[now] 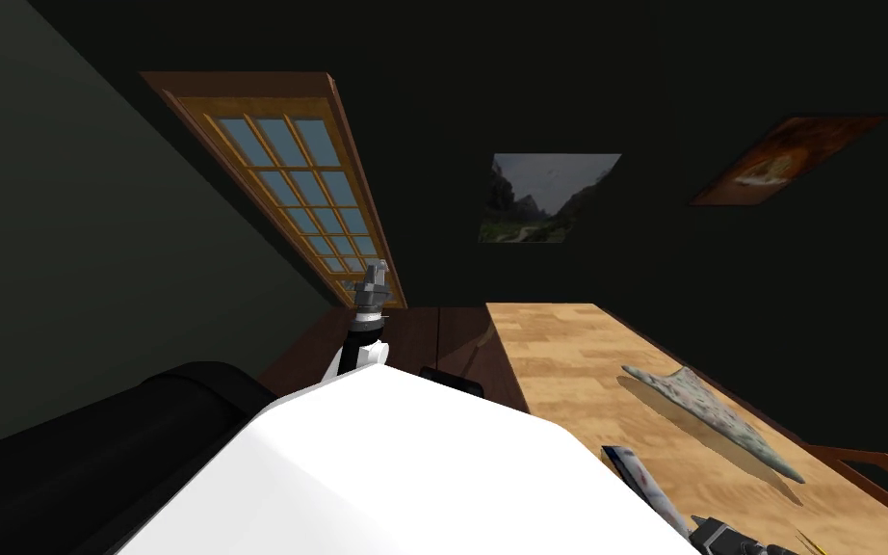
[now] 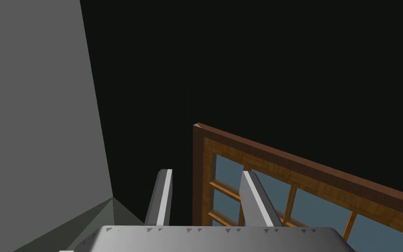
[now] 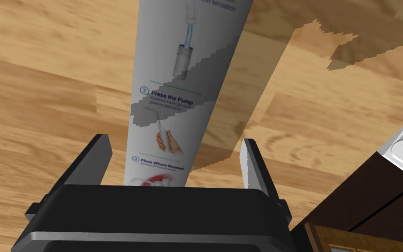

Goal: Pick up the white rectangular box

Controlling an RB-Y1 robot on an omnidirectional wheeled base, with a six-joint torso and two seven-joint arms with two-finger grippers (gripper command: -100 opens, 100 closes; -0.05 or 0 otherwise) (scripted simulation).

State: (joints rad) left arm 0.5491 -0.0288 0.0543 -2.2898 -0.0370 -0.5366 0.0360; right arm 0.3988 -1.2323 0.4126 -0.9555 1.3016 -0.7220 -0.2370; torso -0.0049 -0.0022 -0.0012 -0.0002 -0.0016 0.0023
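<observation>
Box (image 3: 183,109), white, printed, lying flat by tabletop (image 3: 43,87) near edge, straddled by right tool (image 3: 175,142), fingers spread, nothing gripped. Advice: sink lower, centre across narrow width, squeeze. Left tool (image 2: 206,172) aloft, spread, empty.

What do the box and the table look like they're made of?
Box: probably printed card, white and smooth; its flat face carries instruction pictures and text. Table: wood or wood-look laminate, light, matte, with grain and plank seams.

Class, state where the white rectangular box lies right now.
The white box lies on the wooden table, on my right, between the right tool's open fingers, near a speckled sheet.
</observation>
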